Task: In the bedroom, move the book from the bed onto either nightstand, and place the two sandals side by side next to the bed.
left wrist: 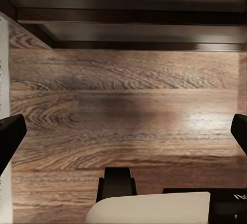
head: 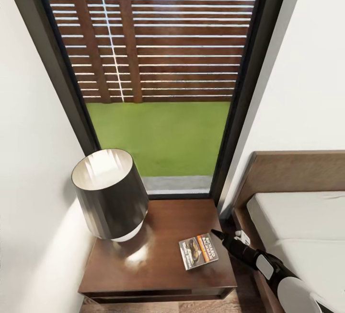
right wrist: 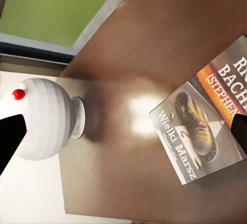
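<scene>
A dark brown nightstand stands in the corner of a white-walled bedroom, in front of a tall black-framed window that looks out on green grass and a slatted wooden fence. The book lies flat on the nightstand's surface, toward the side nearest the bed, front cover up, with an orange band and white lettering; the right wrist view shows a picture of a boot on the cover. A lamp with a dark shade and a rounded white base stands on the same surface, on the side by the wall, apart from the book.

The bed, with its brown wooden headboard and light-grey mattress, sits just beside the nightstand at the right of the head view. The right gripper reaches in from over the bed's edge and hangs just beside the book, not touching it. In the right wrist view its two dark fingertips are spread wide apart with nothing between them.

The left wrist view looks at wood-plank floor and a dark wooden base beyond it. The left gripper is also spread wide and holds nothing.
</scene>
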You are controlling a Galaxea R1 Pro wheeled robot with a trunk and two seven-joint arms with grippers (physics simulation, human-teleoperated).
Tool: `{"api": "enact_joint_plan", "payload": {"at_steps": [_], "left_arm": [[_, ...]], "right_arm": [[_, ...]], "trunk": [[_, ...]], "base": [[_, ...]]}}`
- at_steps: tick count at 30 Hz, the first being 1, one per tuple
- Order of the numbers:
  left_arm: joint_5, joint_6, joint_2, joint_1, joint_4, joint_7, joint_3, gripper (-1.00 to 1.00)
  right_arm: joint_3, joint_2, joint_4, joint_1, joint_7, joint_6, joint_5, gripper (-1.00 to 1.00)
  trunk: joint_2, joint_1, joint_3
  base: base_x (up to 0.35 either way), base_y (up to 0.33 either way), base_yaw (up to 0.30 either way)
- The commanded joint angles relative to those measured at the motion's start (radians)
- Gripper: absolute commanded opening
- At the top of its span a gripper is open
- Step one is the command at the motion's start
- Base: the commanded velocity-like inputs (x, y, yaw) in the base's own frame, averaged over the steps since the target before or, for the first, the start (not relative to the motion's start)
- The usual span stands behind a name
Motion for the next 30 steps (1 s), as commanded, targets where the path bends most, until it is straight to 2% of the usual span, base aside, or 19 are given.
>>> {"api": "enact_joint_plan", "payload": {"at_steps": [1,30], "left_arm": [[0.011,-0.003,0.0,-0.001,0.001,-0.004,-0.007,1.0],[0.011,-0.003,0.0,-0.001,0.002,-0.004,-0.007,1.0]], "right_arm": [[-0.001,0.0,0.0,0.0,0.002,0.009,-0.008,1.0],[0.005,-0.002,0.001,0.004,0.01,0.008,-0.011,1.0]], "trunk": [[0.007,-0.004,0.002],[0.21,-0.115,0.093]], "base": [[0.0,0.0,0.0],[0.0,0.0,0.0]]}}
